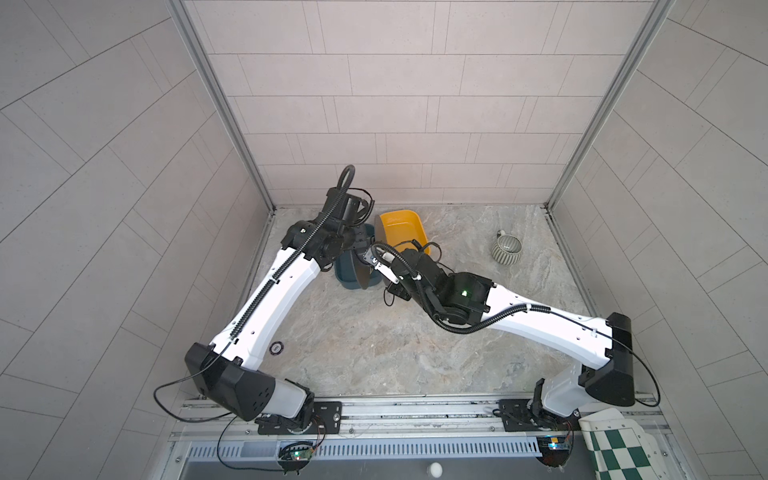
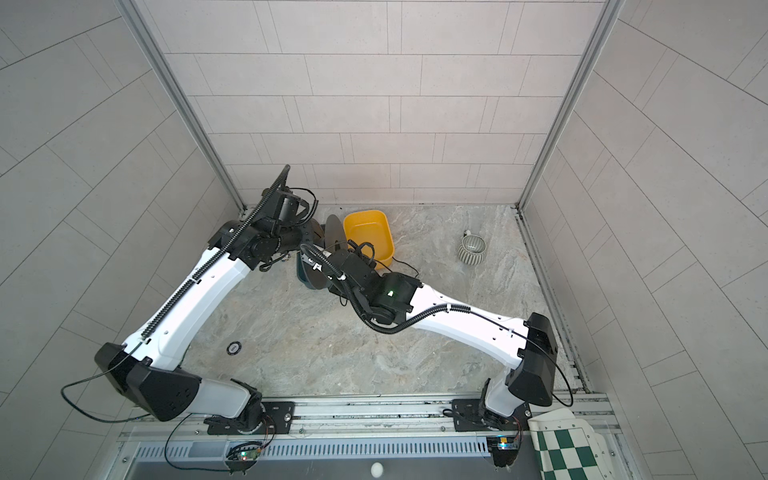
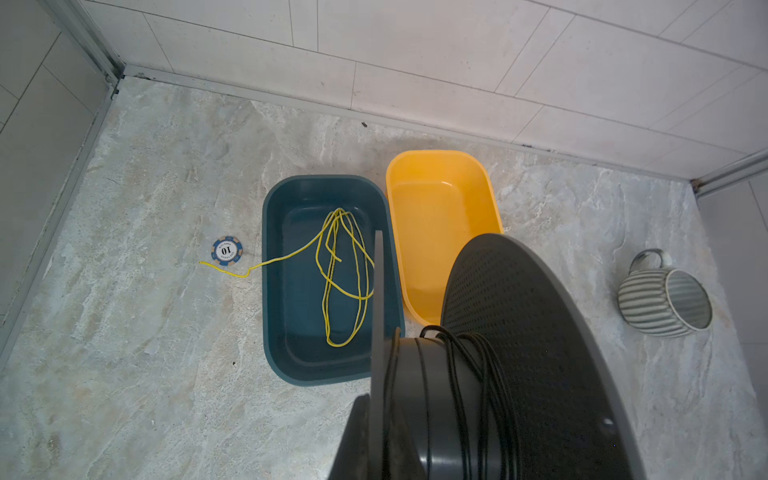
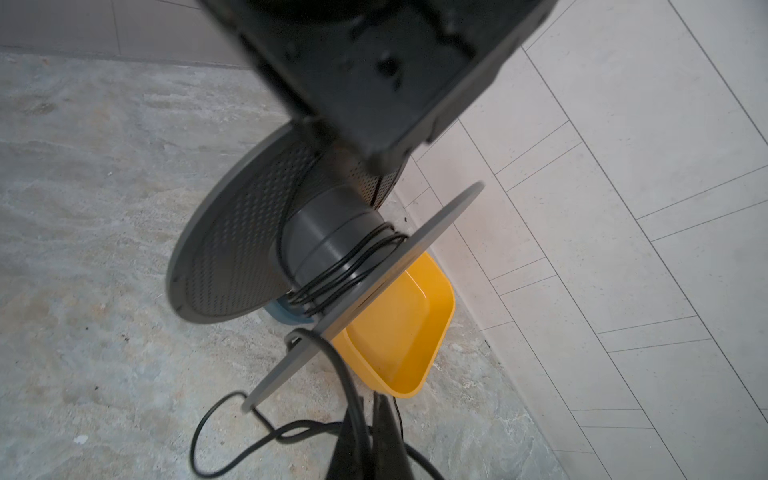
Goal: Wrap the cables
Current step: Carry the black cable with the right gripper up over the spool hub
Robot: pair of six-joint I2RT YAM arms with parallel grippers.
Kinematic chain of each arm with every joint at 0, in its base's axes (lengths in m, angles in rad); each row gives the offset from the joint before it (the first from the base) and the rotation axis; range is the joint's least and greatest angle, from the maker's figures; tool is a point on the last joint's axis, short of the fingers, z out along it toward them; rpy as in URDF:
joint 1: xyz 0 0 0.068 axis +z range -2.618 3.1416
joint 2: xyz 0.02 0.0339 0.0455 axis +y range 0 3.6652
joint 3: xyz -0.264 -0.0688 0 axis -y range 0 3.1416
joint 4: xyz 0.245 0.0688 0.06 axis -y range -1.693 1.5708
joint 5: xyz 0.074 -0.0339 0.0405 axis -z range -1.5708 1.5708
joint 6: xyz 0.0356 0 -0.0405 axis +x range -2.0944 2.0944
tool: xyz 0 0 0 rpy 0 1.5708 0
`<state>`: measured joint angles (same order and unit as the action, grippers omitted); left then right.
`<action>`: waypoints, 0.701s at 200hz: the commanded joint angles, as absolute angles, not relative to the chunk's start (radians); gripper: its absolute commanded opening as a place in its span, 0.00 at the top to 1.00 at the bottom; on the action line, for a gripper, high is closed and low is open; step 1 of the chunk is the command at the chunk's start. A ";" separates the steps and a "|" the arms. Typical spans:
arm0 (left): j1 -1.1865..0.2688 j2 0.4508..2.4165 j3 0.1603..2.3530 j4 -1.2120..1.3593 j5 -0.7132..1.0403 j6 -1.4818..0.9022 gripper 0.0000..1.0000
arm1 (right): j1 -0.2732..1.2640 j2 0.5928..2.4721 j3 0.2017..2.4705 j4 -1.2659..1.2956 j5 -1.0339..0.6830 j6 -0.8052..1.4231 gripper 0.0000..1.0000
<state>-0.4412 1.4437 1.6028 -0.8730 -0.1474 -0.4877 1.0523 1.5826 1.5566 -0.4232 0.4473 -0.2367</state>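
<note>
Nearest, a poker chip (image 1: 277, 348) lies on the tabletop (image 1: 395, 353), at seven o'clock from the spool (image 3: 540, 332). The left fingers (image 3: 357, 440) are pressed shut on the spool's thin flange, holding it on edge by the blue bin (image 3: 274, 291). The cable (image 4: 345, 270) is wound several turns round the hub. Its loose end runs to the right fingers (image 4: 386, 440), which pinch it. A yellow cord (image 3: 340, 212) lies in the blue bin. Farther off, the yellow bin (image 1: 401, 228) sits at one o'clock and the mug (image 1: 508, 251) at three.

Robot lab cell; tiled walls (image 1: 395, 104), aluminium frame (image 1: 222, 104), marble tabletop (image 1: 374, 340)
</note>
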 commanded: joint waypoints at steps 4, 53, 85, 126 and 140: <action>-0.455 1.425 1.634 -0.857 -0.171 -0.463 1.00 | 1.014 1.593 1.620 -0.407 0.461 -0.155 1.00; -0.474 1.401 1.610 -0.831 -0.092 -0.390 1.00 | 0.934 1.622 1.687 -0.420 0.360 -0.062 0.97; -0.491 1.384 1.598 -0.822 -0.066 -0.327 1.00 | 0.858 1.651 1.733 -0.468 0.281 0.002 0.94; -0.514 1.348 1.606 -0.822 -0.053 -0.249 1.00 | 0.782 1.676 1.773 -0.521 0.240 0.043 0.91; -0.520 1.339 1.609 -0.822 -0.039 -0.225 1.00 | 0.760 1.680 1.779 -0.531 0.232 0.053 0.89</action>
<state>-0.5098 1.4014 1.6001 -0.8280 -0.0586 -0.3023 0.8017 1.6772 1.7477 -0.4877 0.2245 -0.0029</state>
